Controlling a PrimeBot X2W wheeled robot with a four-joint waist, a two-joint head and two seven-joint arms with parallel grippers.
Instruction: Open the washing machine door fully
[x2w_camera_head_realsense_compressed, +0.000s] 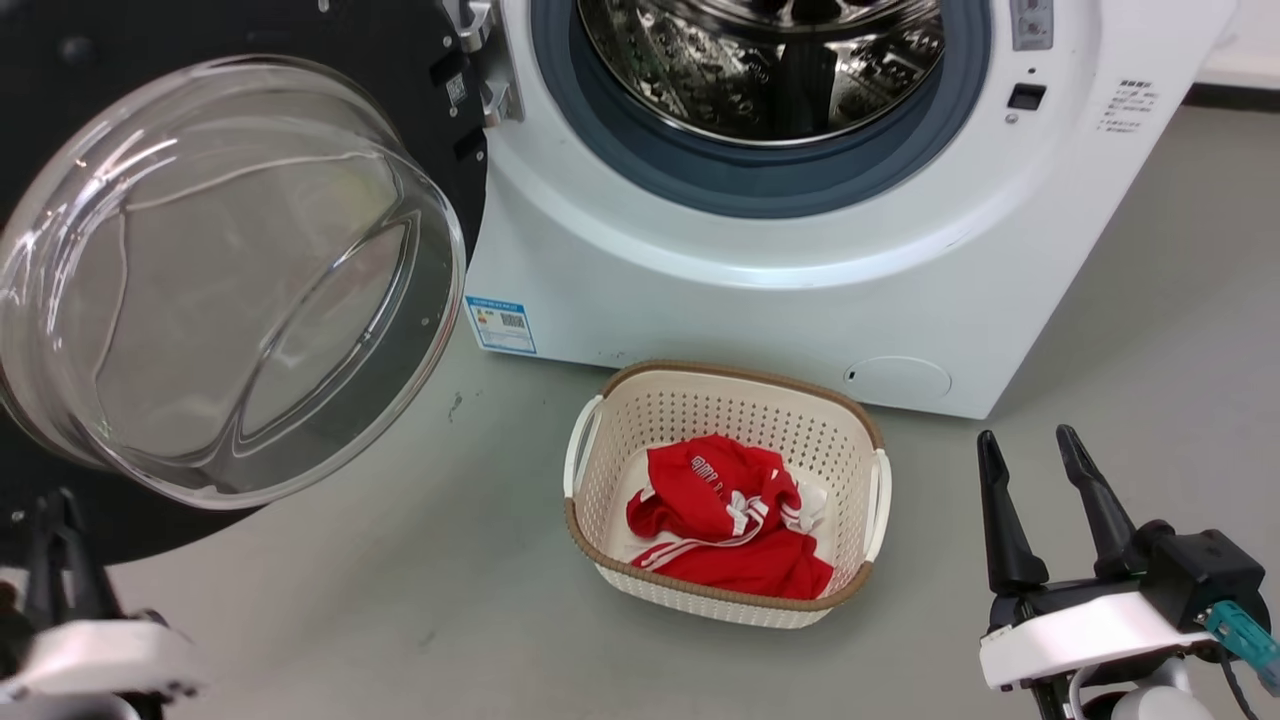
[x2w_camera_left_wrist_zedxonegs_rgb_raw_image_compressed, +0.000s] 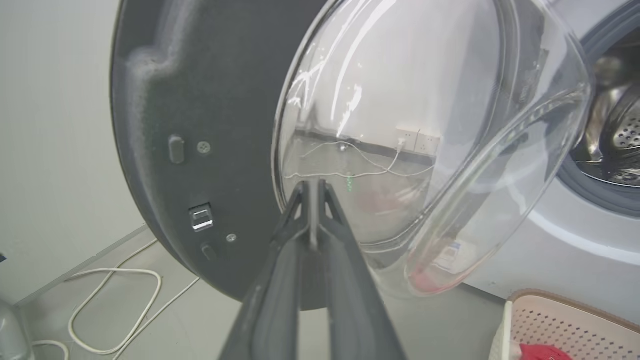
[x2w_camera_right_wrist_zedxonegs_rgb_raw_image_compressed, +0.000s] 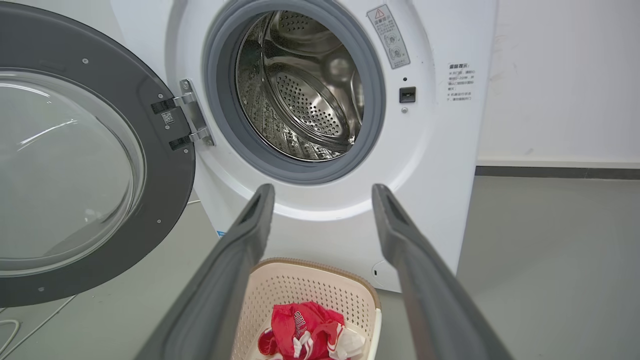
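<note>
Already the washing machine door (x2w_camera_head_realsense_compressed: 230, 280) is wide open; the clenched left end effector (x2w_camera_left_wrist_zedxonegs_rgb_raw_image_compressed: 312, 187) may knock it if advancing; right end effector (x2w_camera_head_realsense_compressed: 1028, 438) is released.

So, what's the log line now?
washing machine door: open | left gripper: shut, near door | right gripper: open, empty | laundry basket: red garment

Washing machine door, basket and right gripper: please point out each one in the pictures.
washing machine door (x2w_camera_right_wrist_zedxonegs_rgb_raw_image_compressed: 170, 165), right wrist view, on its dark outer ring.
basket (x2w_camera_head_realsense_compressed: 740, 405), head view, on its far perforated wall.
right gripper (x2w_camera_head_realsense_compressed: 1026, 436), head view, midway between its fingertips.
</note>
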